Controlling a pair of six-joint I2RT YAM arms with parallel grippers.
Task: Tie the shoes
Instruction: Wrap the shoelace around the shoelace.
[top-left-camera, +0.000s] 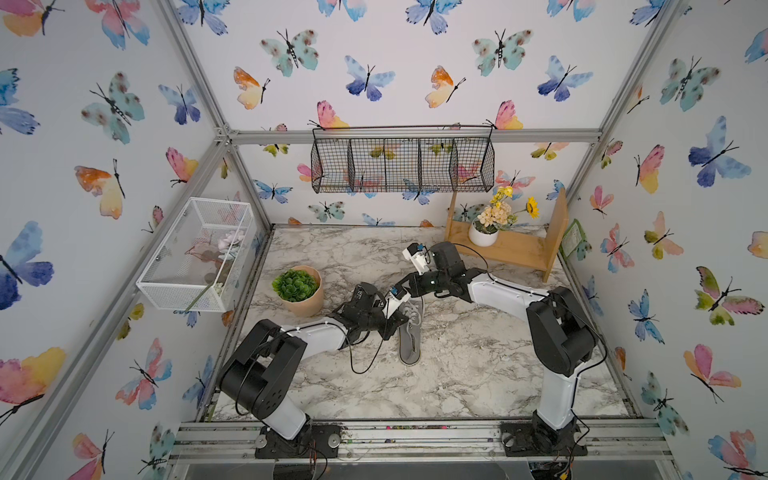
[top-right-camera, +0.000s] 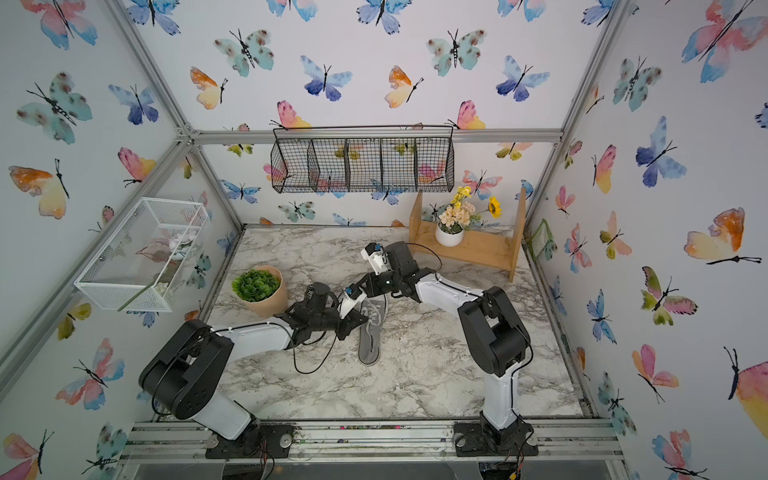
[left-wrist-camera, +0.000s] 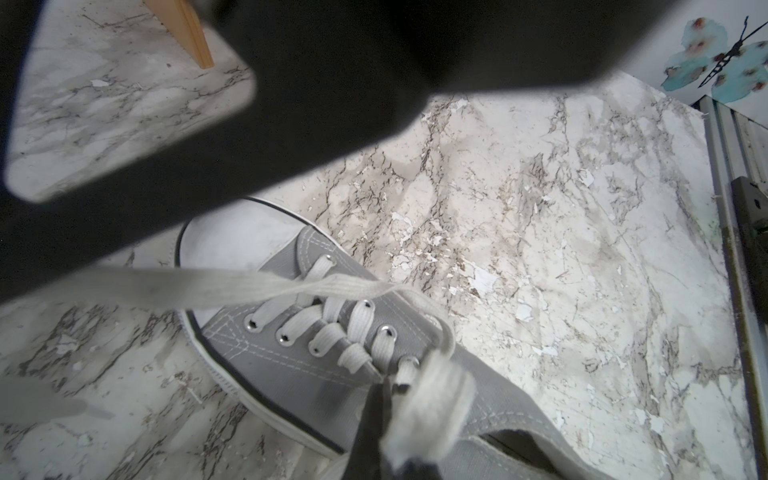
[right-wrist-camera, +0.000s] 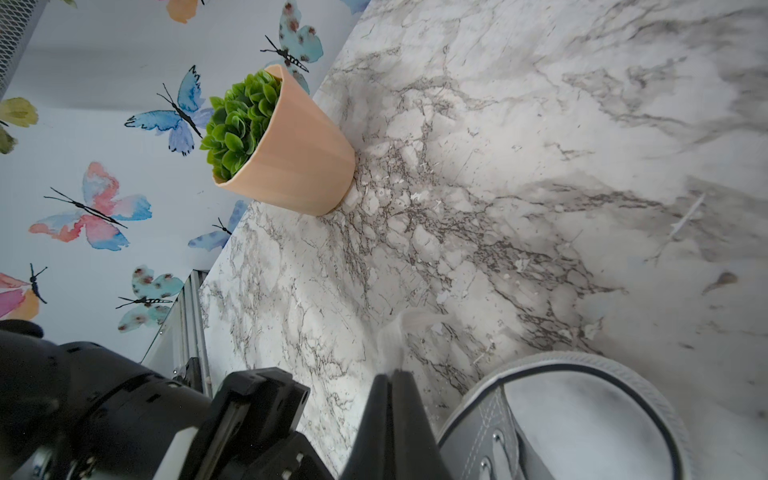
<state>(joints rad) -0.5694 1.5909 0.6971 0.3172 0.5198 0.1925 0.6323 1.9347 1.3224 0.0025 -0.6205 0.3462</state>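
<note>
**Fig.** Grey sneaker (top-left-camera: 409, 343) lay near ctr of marble table (top-left-camera: 478, 374), toe twd back wall, heel twd arm bases, potted plant (top-left-camera: 297, 289) near its left. L gripper (left-wrist-camera: 388, 415) was clenched on a white lace bunch (left-wrist-camera: 428, 399) above the top eyelets. R gripper (right-wrist-camera: 392, 390), just off the toe cap (right-wrist-camera: 582, 415), was pinched tight on a lace strand (right-wrist-camera: 395, 332).
</note>
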